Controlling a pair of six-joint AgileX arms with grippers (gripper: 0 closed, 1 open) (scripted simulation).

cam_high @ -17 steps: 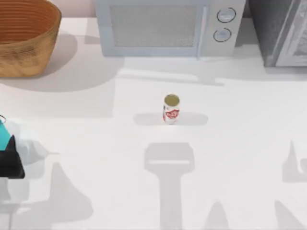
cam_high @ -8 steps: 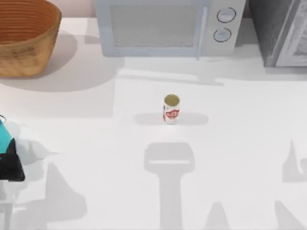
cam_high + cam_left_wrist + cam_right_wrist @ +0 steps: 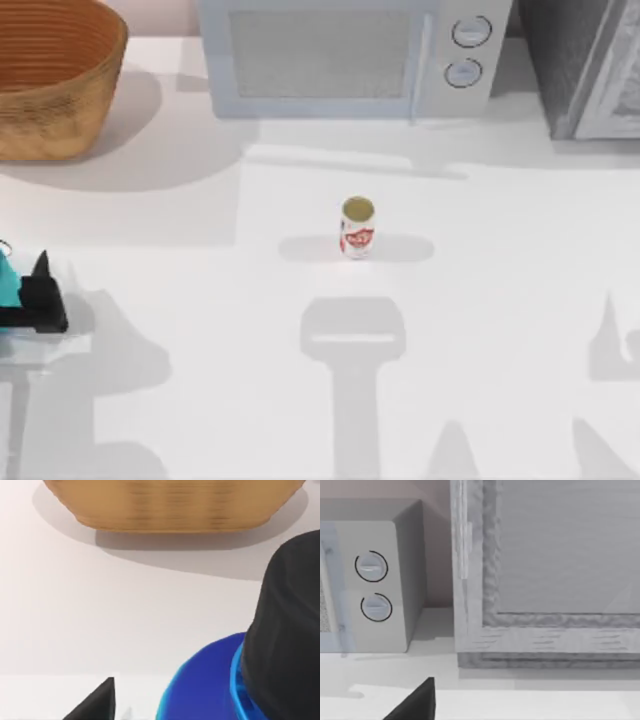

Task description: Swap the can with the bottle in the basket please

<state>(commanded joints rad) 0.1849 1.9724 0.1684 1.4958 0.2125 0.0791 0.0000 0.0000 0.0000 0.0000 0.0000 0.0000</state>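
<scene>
**Left pincer at the desk's left edge with the bottle**

You are looking at the left pincer (image 3: 30, 305) sitting at the far left edge of the desk (image 3: 200, 330), with a sliver of the teal bottle (image 3: 6, 283) showing right against it. In the left wrist view the bottle (image 3: 200, 685) is standing close under the camera, its dark neck towering at one side and one black fingertip (image 3: 95, 705) poking in near it. You are seeing fingers and bottle touching, but whether the pincer is clamping it, cannot tell.

The can (image 3: 357, 228) is standing upright mid-desk, well apart from the pincer, gold top up. The basket (image 3: 55, 85) is sitting at the back left corner, nothing visible inside. A microwave (image 3: 350, 55) is standing behind the can at the back.

The right wrist view is facing the microwave's dials (image 3: 372, 587) and a grey cabinet (image 3: 545, 570), one right fingertip (image 3: 417, 705) showing; its opening, cannot tell.
</scene>
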